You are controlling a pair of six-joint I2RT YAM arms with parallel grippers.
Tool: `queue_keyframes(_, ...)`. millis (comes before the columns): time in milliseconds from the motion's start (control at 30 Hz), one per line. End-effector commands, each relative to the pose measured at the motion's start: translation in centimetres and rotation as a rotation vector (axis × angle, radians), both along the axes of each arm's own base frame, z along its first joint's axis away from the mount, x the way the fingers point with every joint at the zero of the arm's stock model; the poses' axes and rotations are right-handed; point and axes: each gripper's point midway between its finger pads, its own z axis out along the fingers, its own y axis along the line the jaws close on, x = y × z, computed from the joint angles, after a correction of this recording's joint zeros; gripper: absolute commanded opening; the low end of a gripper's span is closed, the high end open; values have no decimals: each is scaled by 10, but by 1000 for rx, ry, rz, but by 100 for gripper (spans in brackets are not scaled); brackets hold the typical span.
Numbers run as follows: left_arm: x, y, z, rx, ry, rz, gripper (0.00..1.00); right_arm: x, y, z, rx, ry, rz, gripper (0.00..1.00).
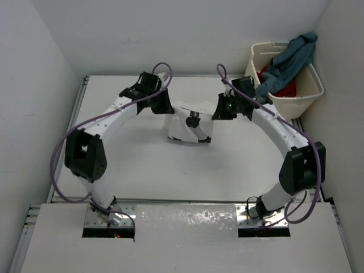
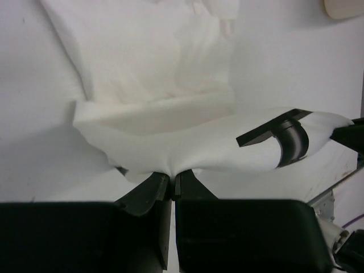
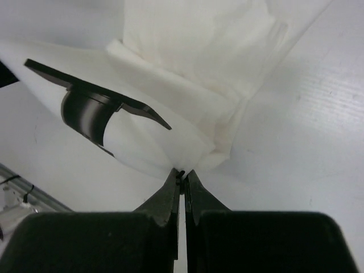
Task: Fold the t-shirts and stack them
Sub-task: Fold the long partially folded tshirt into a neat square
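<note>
My left gripper (image 2: 172,181) is pinched tight on one edge of the white t-shirt (image 2: 170,142). My right gripper (image 3: 181,175) is clamped on the opposite edge, and the shirt spans between them, left of the laundry basket (image 1: 311,94). The blue-grey t-shirt (image 1: 291,57) drapes over that basket's rim, and the red t-shirt (image 1: 287,90) lies inside it.

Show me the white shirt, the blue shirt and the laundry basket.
white shirt (image 1: 179,129): top view, on its middle panel.
blue shirt (image 1: 287,60): top view, on the cloth draped over the basket.
laundry basket (image 1: 307,82): top view, on its right wall.
</note>
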Motion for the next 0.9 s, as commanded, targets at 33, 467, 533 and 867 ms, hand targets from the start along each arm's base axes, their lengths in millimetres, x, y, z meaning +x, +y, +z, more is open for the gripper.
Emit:
queue_keyframes(33, 52, -11, 29, -84, -118, -32, 0, 51, -11, 17, 4, -65, -66, 0)
queue_keyframes(467, 146, -17, -17, -145, -101, -43, 0, 171, -17, -2, 46, -129, -144, 0)
queue_keyframes(533, 159, -13, -26, -159, -93, -28, 0, 190, -16, 4, 68, -171, -152, 0)
queue_keyframes(867, 187, -4, 2, -214, -225, 23, 0, 239, 14, 42, 254, -447, -60, 0)
